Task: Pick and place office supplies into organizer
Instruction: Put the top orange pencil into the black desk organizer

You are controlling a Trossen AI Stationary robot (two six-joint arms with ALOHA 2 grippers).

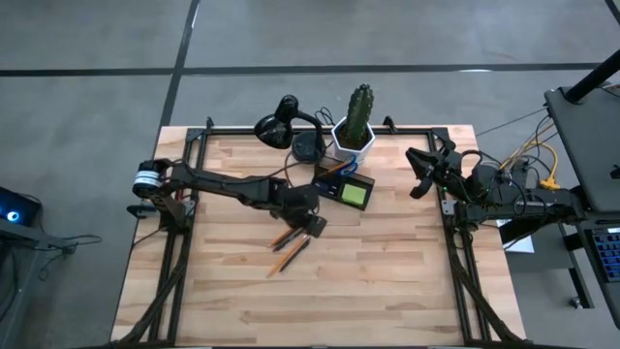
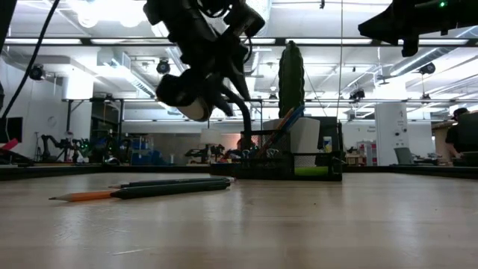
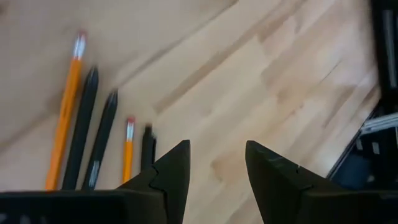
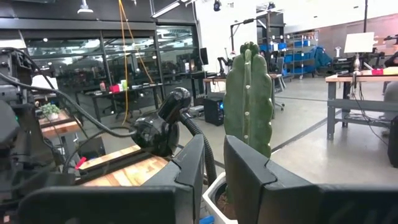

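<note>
The left gripper (image 1: 312, 225) hovers above the wooden counter (image 1: 387, 281) with its jaws parted and nothing between them, poised just beside a loose row of pencils and pens (image 1: 289, 247) that lies a little nearer the counter's front edge. In the left wrist view the row shows as two orange pencils (image 3: 67, 106) and three dark pens (image 3: 102, 137), lying side by side and roughly parallel, their ends just off one fingertip (image 3: 177, 163) of the open gripper. From above, their long axis runs on a diagonal across the boards, so a clean pick looks to depend on the jaws straddling one shaft crosswise rather than along it. The organizer (image 1: 347, 187), a small dark box already holding a green sticky-note pad (image 1: 356, 194) and a few upright items, sits just beyond the left gripper toward the back of the counter, in front of the white cactus pot (image 1: 355, 136) and the black desk lamp (image 1: 281, 124). The right gripper (image 1: 422, 173) waits raised at the right edge of the counter, its fingers nearly together and empty, well apart from the pencils; the left arm is plainly the nearer one.
</note>
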